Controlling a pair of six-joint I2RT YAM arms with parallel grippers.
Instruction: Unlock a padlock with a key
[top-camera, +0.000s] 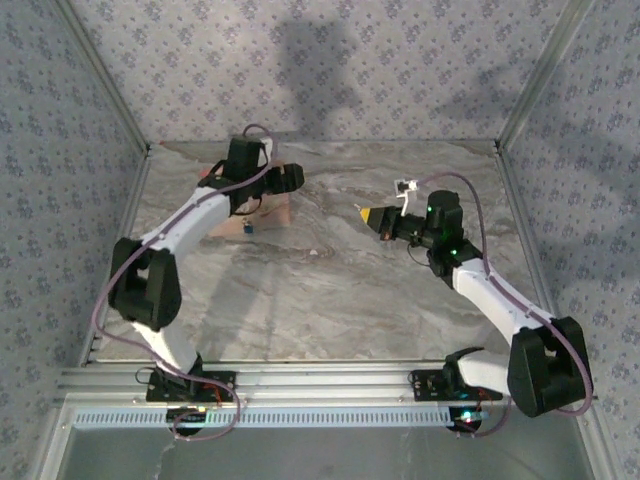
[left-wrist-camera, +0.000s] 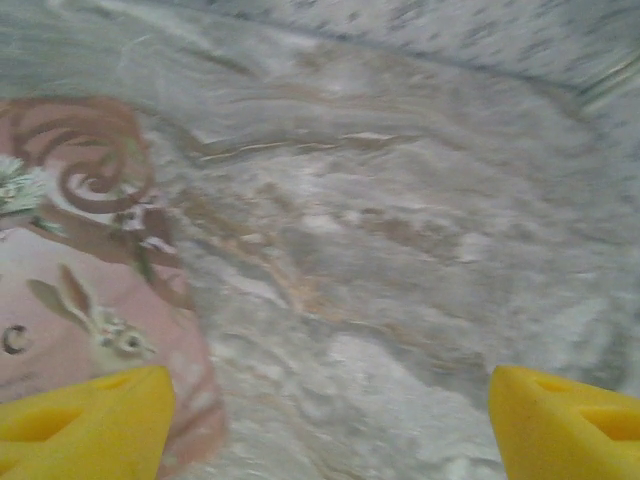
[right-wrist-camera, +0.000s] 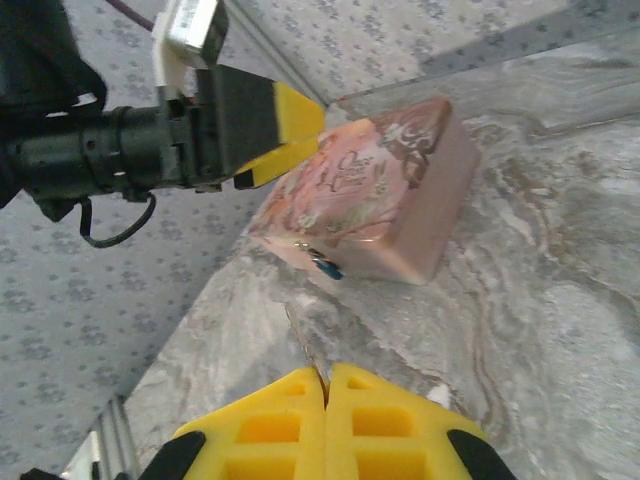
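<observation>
Hovering above pink box (right-wrist-camera: 400, 200): left gripper (left-wrist-camera: 330, 385) wide open, empty | right gripper (right-wrist-camera: 326, 376) closed | padlock (right-wrist-camera: 326, 266) on front of box

The table (top-camera: 330, 290) had a smooth, marble-patterned top with a dull sheen, and the pink box (right-wrist-camera: 370, 190) on it looked like printed card with a slight gloss. The padlock (right-wrist-camera: 326, 264) showed a blue body and a shiny silvery metal part, while the pads (right-wrist-camera: 270, 430) of the right gripper (right-wrist-camera: 327, 382) were matt yellow moulded plastic
</observation>
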